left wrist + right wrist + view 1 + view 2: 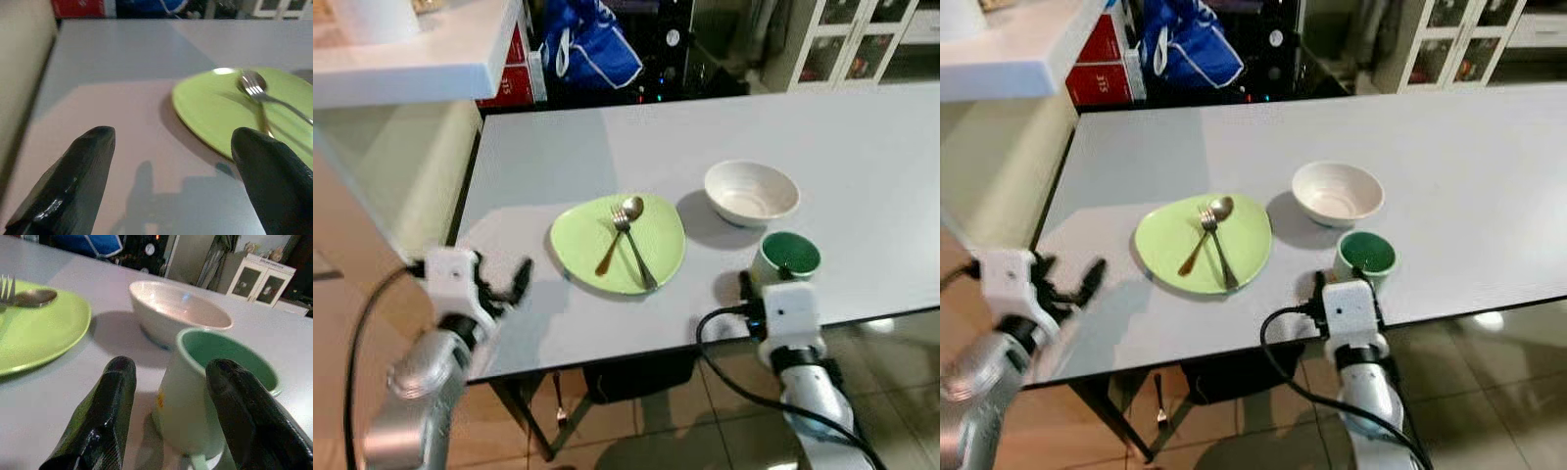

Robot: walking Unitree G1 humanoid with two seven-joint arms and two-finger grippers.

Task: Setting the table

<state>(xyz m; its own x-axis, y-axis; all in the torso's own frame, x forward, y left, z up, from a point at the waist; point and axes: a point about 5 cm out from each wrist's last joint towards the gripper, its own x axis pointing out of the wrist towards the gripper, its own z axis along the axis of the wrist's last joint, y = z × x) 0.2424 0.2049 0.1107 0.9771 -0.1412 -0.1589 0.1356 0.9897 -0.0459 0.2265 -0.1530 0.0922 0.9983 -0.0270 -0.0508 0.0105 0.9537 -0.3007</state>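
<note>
Right end effector (pixel 168 406): at the near edge of the surface (pixel 862 137), fingers (pixel 105 416) spread, one beside the cup (pixel 786 258) and one in front of it. No contact with the cup can be made out.

Cup: upright, white outside, green inside, just ahead of the right end effector and partly between its fingers. Mouth faces up.

Left end effector (pixel 504 284): over the near left corner of the surface, fingers (pixel 73 181) spread, holding nothing.

Plate (pixel 578 245): light green, flat on the surface, ahead of the left end effector and toward the right one, near but apart from both.

Fork (pixel 634 250): lies on the plate. Long axis runs near to far, tines at the far end, handle end toward the near rim on the right end effector's side.

Spoon (pixel 620 233): lies on the plate, crossing the fork. Bowl at the far end beside the tines; handle slants toward the near rim on the left end effector's side.

Bowl (pixel 751 192): white, upright, just beyond the cup, farther from the right end effector.

Blue bag (pixel 587 44): past the far edge of the surface.
</note>
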